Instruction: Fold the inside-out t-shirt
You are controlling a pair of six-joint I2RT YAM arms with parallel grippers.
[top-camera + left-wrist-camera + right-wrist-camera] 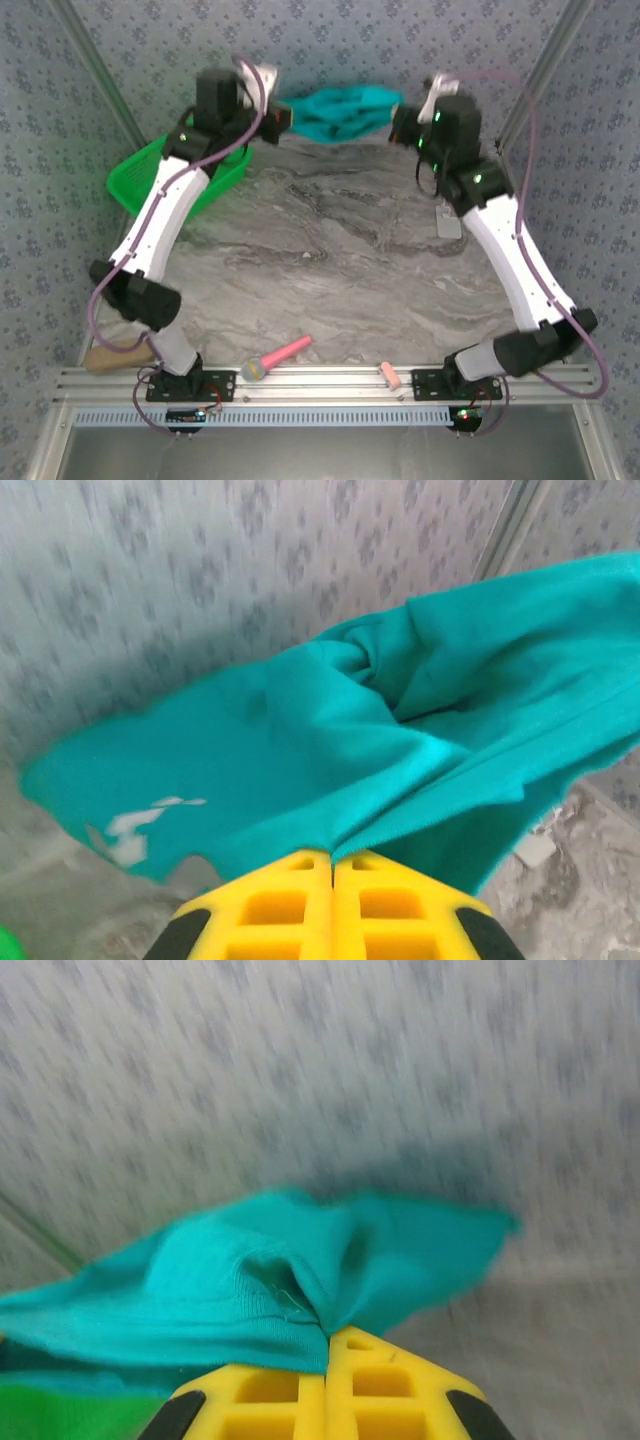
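Note:
The inside-out t-shirt [340,112] is teal and hangs bunched between both grippers at the far edge of the table, near the back wall. My left gripper [278,118] is shut on the cloth's left end; in the left wrist view the yellow jaws [332,860] pinch a hem of the t-shirt [400,750], which spreads away in folds. My right gripper [400,125] is shut on the right end; its jaws [328,1338] clamp a gathered ribbed edge of the t-shirt [250,1280].
A green mesh basket [140,178] sits at the back left beside the left arm. A pink-handled tool [275,358] and a small pink piece [389,376] lie at the near edge, a tan object [115,352] at the near left. The marbled tabletop [330,250] lies between the arms.

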